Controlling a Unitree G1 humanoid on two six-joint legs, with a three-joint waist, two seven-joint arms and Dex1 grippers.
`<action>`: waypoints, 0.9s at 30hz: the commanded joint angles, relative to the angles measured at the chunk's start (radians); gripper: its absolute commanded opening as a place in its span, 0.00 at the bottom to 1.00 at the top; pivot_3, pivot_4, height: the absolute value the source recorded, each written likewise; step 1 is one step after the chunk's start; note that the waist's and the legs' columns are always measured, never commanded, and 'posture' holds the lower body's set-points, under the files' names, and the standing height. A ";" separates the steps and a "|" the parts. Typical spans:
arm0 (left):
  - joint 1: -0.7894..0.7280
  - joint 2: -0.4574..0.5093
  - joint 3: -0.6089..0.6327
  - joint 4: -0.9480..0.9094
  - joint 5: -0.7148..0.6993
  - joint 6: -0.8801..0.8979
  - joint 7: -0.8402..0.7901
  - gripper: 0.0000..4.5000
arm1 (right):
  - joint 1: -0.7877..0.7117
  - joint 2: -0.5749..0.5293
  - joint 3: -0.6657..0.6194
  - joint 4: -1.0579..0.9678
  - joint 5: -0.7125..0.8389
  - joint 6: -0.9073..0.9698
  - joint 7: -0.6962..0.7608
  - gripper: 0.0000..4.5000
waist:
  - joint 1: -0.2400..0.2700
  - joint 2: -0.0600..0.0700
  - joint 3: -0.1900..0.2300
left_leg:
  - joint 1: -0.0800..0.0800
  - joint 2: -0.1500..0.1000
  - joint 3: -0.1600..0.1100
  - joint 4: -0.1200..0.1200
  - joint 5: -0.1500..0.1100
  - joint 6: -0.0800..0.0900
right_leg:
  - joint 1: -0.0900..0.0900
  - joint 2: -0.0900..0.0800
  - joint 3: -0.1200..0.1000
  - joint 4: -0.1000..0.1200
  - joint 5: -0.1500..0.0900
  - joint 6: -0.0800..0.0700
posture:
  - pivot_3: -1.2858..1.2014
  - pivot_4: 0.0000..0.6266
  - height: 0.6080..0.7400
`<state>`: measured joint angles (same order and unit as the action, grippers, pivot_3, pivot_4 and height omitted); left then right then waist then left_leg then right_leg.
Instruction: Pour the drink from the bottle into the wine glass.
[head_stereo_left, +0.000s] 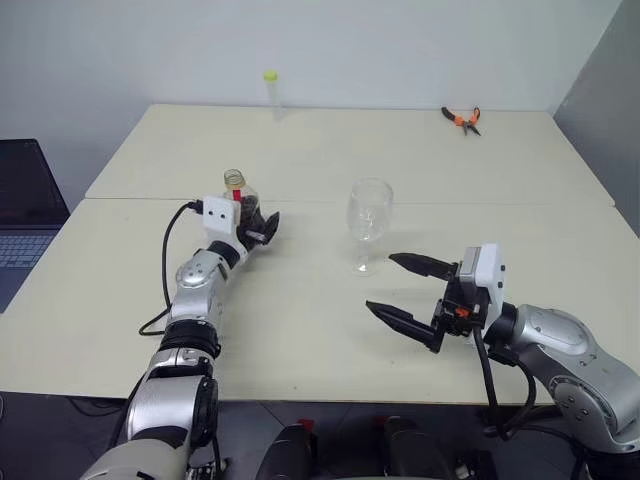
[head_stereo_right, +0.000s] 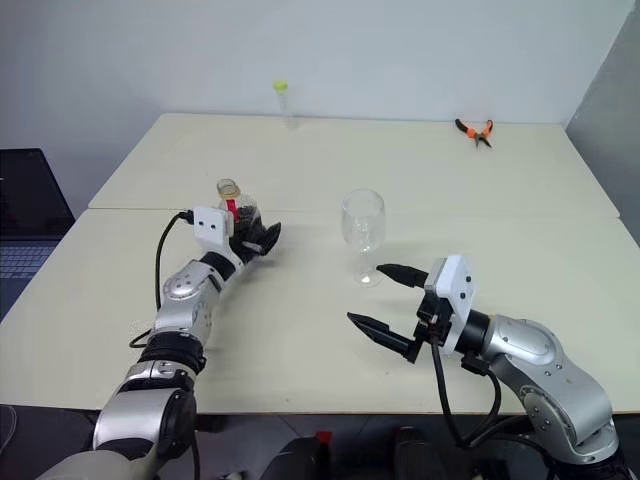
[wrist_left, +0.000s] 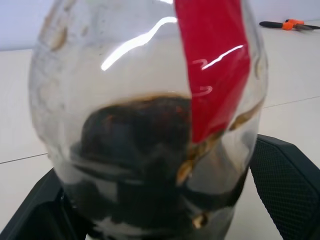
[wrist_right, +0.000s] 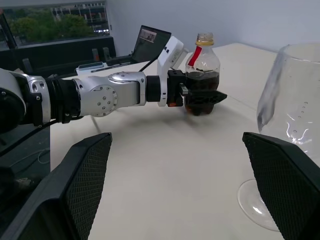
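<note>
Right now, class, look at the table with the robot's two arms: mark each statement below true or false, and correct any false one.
1. The wine glass stands upright and empty. True.
2. The bottle lies on its side. False: it stands upright between the fingers of the left pincer.
3. The right pincer holds the wine glass. False: it is open and apart from the glass, holding nothing.
4. Pliers with orange handles lie at the far side of the table. True.
5. The bottle is full to its neck. False: the dark drink fills only the lower part.
</note>
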<state>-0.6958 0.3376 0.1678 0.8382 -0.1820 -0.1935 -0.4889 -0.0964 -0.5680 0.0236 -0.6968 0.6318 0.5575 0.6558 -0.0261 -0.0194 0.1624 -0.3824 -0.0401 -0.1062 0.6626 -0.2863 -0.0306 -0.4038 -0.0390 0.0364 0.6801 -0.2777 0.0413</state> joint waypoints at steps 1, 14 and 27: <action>-0.033 0.002 0.019 0.003 -0.017 -0.033 -0.014 0.86 | -0.007 0.001 -0.002 -0.028 0.011 -0.006 -0.002 1.00 | 0.000 0.000 0.000 | 0.000 0.000 0.000 0.000 0.000 0.000 | 0.000 0.000 0.000 0.000 0.000 0.000 | 0.52 0.24 1.00; -0.044 0.023 0.036 -0.114 -0.042 0.009 -0.034 0.26 | -0.017 0.024 0.008 -0.027 0.006 -0.019 -0.019 1.00 | 0.000 -0.001 0.001 | 0.000 0.000 0.000 0.000 0.000 0.000 | -0.001 0.000 0.000 0.000 0.000 0.000 | 0.52 0.24 1.00; -0.076 -0.005 -0.005 -0.270 -0.055 0.119 -0.052 0.23 | -0.030 0.072 -0.003 -0.020 -0.004 -0.021 -0.060 1.00 | 0.000 -0.001 0.001 | -0.001 0.000 0.000 0.001 0.000 0.000 | -0.001 0.000 0.000 0.000 0.000 0.000 | 0.52 0.24 1.00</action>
<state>-0.7213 0.3283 0.1656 0.6391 -0.2266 -0.0686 -0.5245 -0.1126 -0.5025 0.0393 -0.6941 0.6175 0.5533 0.6075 -0.0264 -0.0206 0.1632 -0.3835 -0.0401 -0.1064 0.6632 -0.2860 -0.0311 -0.4047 -0.0390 0.0365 0.6802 -0.2777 0.0412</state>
